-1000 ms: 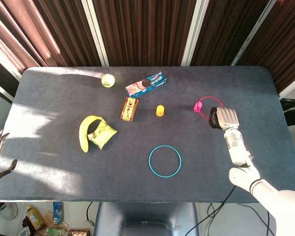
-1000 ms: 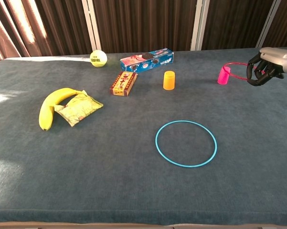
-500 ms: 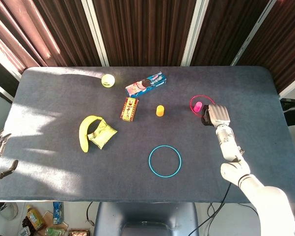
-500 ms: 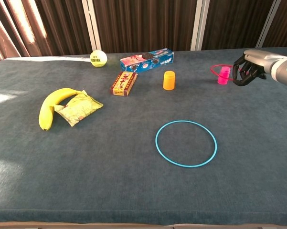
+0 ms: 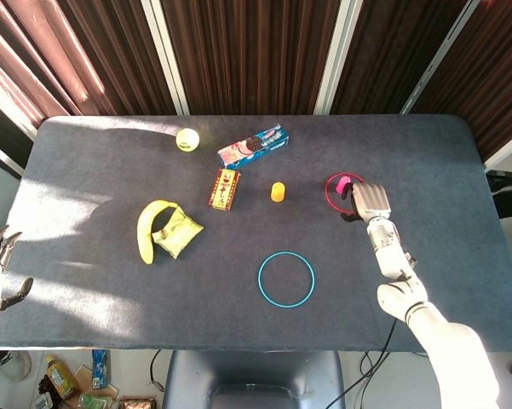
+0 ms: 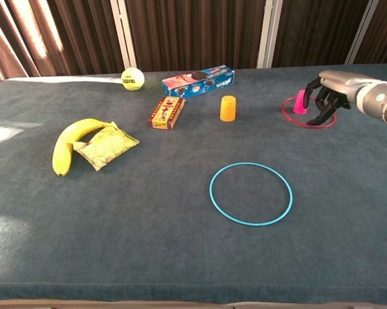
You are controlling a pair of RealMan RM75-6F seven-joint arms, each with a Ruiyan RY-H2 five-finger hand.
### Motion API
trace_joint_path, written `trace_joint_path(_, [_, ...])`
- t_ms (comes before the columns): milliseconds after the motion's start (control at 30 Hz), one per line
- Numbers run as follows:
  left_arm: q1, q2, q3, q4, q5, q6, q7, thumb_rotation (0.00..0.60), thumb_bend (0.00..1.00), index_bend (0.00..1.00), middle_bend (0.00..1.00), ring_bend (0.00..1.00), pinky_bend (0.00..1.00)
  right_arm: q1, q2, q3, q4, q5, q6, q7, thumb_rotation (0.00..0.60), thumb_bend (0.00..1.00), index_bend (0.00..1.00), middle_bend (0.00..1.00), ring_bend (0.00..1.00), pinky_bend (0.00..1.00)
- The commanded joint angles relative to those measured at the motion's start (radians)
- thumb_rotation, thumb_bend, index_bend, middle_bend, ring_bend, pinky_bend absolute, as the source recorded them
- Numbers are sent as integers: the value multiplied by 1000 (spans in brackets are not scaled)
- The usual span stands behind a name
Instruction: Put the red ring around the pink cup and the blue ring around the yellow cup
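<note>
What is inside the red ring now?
The pink cup stands inside the red ring. The right robot hand covers the ring's right side, so that part of the inside is hidden.

The red ring [image 6: 308,111] lies flat on the bench [image 6: 148,225] around the pink cup [image 6: 301,101], with the right hand [image 6: 326,96] over its right side, fingers spread downward. The blue ring [image 6: 250,193] lies apart from the yellow cup [image 6: 228,108].
</note>
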Motion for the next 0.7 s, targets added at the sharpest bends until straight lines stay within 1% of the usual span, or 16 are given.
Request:
trace_joint_path(33, [0, -2, -1, 0, -5, -3, 4, 600, 292, 128, 0, 0, 173, -14, 30, -13, -51, -23, 42, 0, 600, 263, 489, 886, 991, 946])
trace_joint_path(133, [0, -1, -2, 0, -8, -3, 8, 600, 293, 129, 0, 0, 173, -32, 68, -22, -127, -42, 88, -3, 600, 257, 468, 886, 991, 946])
trace_joint_path(233, [4, 0, -6, -1, -13, 3, 3, 600, 293, 129, 0, 0, 173, -60, 126, -44, -248, -73, 133, 6, 600, 257, 502, 886, 991, 946])
trace_joint_path(300, [5, 2, -9, -1, -17, 3, -6, 600, 293, 129, 0, 0, 173, -83, 177, -71, -342, -107, 165, 8, 600, 257, 560, 887, 992, 946])
trace_joint_path(433, [8, 7, -16, 0, -27, 3, -21, 600, 294, 129, 0, 0, 173, -126, 268, -128, -491, -179, 234, 13, 600, 257, 629, 892, 998, 951])
trace_joint_path(600, [7, 10, -22, 5, -39, -3, -21, 600, 291, 129, 0, 0, 174, -159, 360, -183, -635, -246, 283, 25, 600, 257, 648, 894, 1000, 953])
trace_joint_path(700, [10, 12, -26, 10, -50, -3, -24, 600, 291, 130, 0, 0, 174, -166, 397, -216, -690, -284, 293, 30, 600, 257, 656, 894, 1000, 954])
